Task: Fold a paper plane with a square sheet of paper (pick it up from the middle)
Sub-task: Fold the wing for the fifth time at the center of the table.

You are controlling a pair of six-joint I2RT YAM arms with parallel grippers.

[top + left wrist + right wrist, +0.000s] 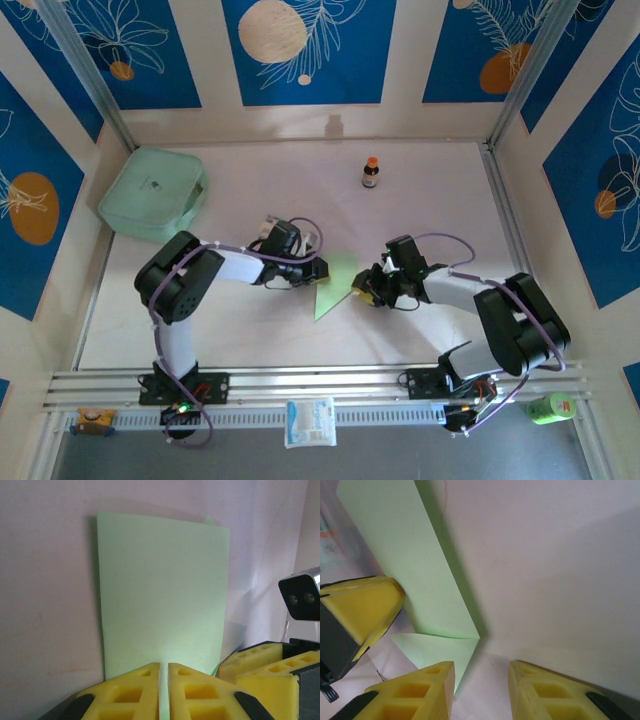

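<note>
Left wrist: paper (160, 595) edges, open table (45, 580)

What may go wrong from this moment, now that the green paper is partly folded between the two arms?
1. The left gripper is shut on only the edge of the square sheet of paper; a pull may slip or tear it.
2. The right gripper stands open at the fold, so the flap may spring back and the crease go soft.
3. The two grippers sit very close together and may bump each other.

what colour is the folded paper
The paper is plain pale lime green, clearest in the left wrist view.
</note>
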